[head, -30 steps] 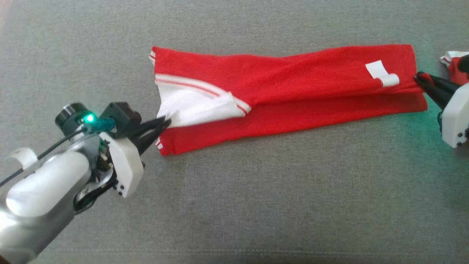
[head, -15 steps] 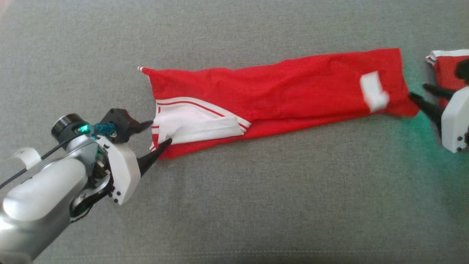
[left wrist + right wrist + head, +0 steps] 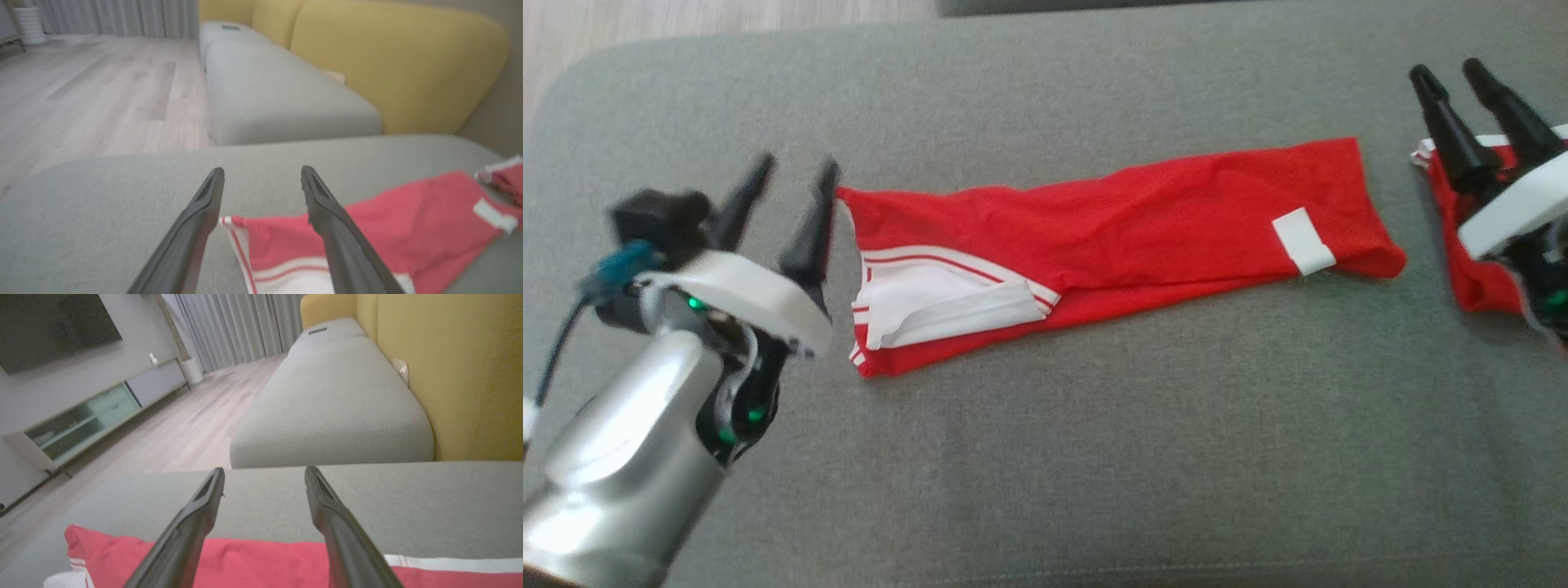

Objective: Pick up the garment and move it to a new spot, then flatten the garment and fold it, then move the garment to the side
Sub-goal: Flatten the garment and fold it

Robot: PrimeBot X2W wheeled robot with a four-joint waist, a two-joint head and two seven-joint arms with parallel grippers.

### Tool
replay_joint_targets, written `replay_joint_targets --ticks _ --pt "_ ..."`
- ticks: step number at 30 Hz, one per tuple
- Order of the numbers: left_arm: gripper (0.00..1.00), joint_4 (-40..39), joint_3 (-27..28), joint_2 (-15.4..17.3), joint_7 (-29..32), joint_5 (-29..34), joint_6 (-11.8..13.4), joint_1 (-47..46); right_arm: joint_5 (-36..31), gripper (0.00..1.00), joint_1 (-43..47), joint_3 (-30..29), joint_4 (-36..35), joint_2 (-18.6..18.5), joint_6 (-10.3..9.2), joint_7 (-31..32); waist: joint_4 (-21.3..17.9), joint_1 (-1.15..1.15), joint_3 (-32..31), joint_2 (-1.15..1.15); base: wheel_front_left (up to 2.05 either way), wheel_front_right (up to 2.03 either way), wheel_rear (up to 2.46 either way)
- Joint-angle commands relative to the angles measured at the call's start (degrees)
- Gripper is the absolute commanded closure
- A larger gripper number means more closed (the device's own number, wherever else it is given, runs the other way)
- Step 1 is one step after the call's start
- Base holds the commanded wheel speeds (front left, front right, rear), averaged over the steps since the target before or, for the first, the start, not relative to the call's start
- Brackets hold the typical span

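My left fingers (image 3: 796, 163) are spread wide and hold nothing. They sit at 9 o'clock of the long red folded garment with a white panel and red-and-white stripes (image 3: 1111, 220), the nearer one just beside its upper left corner. In the left wrist view that striped corner lies low between my left fingers (image 3: 262, 170).

The garment lies flat in a narrow band, running from 9 o'clock towards 3 o'clock and rising slightly. The white panel folds over its left end, and a small white rectangular tag (image 3: 1303, 241) sits close to its right end.

My right fingers (image 3: 1447, 72) are also wide apart and empty, at 2 o'clock in the head view. They hang over a second red cloth with a white edge (image 3: 1474, 286), which lies apart from the garment's right end.

Both cloths rest on the grey woven sofa seat (image 3: 1094, 449). Beyond it at 12 o'clock lies another grey seat cushion (image 3: 278, 98), with a mustard-yellow backrest (image 3: 400, 61) at 2 o'clock. A pale wooden plank floor (image 3: 102, 90) spreads at 10 o'clock. Further off are a low cabinet with pale green shelves (image 3: 102, 412), a dark wall screen (image 3: 53, 326) and grey pleated curtains (image 3: 245, 326).
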Motion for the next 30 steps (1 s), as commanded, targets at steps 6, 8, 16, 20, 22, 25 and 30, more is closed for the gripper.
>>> replay_joint_targets --ticks 6,8,16,20,22,25,30 --pt "0.0 -11.4 23.1 -6.9 -0.7 10.2 0.8 10.7 -7.0 0.0 5.3 -10.7 -0.3 6.1 -0.05 -3.3 -0.9 0.0 -2.5 0.0 0.0 0.0 0.0" --pt "0.0 -13.3 27.4 -10.4 -0.7 14.0 -1.0 14.8 -15.9 0.0 7.4 -16.4 0.2 8.3 -0.05 -3.3 -0.9 0.0 -2.8 0.0 0.0 0.0 0.0" --pt "0.0 -12.3 37.9 -20.9 -0.7 27.0 -9.8 23.5 -39.9 0.0 22.8 -38.2 -3.9 23.3 -0.05 -3.4 0.1 0.0 -3.4 0.0 0.0 0.0 0.0" --pt "0.0 -10.6 40.7 -24.1 -0.7 31.1 -13.1 25.0 -47.5 0.0 27.6 -44.3 -6.0 29.2 -0.05 -3.4 0.5 0.0 -3.0 0.0 0.0 0.0 0.0" --pt "0.0 -9.9 41.7 -25.2 -0.7 32.2 -14.4 25.1 -50.4 0.0 29.0 -45.9 -6.4 31.1 -0.05 -3.4 0.9 0.0 -2.6 0.0 0.0 0.0 0.0" --pt "0.0 -8.8 42.1 -26.0 -0.7 33.7 -15.8 24.7 -53.5 0.0 29.7 -47.9 -6.3 32.9 -0.05 -3.4 1.3 0.0 -1.9 0.0 0.0 0.0 0.0" --pt "0.0 -7.7 41.9 -26.7 -0.7 34.9 -16.9 23.4 -58.2 0.0 28.0 -52.9 -3.4 33.9 -0.05 -2.6 2.0 0.0 -0.1 0.0 0.0 0.0 0.0"
